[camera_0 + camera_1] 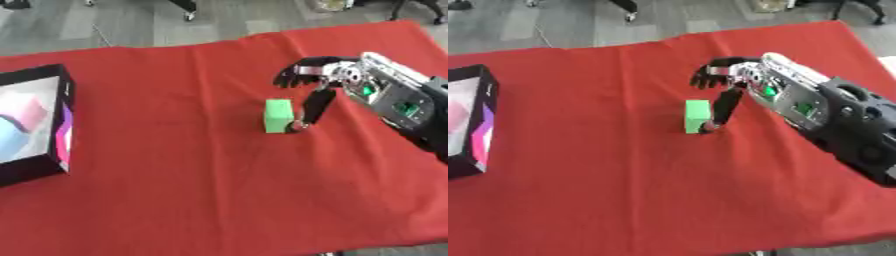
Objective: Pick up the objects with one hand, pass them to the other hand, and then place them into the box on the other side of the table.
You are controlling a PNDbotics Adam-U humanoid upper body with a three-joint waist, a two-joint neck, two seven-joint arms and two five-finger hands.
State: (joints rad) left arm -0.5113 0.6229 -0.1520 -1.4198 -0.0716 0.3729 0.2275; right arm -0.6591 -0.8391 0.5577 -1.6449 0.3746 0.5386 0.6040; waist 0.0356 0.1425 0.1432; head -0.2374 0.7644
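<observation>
A green block (278,115) stands upright on the red cloth (175,175) that covers the table, and everything else is easiest placed from it. The robot's right hand (331,76) reaches in from the block's right side, its forearm running off toward the right edge of the table. The hand is spread open: the fingers (293,74) arch out above and slightly beyond the block's top without touching it, while the thumb (315,107) angles down along the block's right face, its tip at or just beside the lower right corner of the block. I cannot tell whether the thumb tip actually touches the block. Nothing is held; the block sits on the cloth with its left face free.

Well apart from the block, far off to its left at the table's edge, lies an open black box (63,125). Inside it a pink shape (26,111) and a pale blue shape (10,137) show, though I cannot make out what they are. The cloth between the block and the box is bare red fabric.
</observation>
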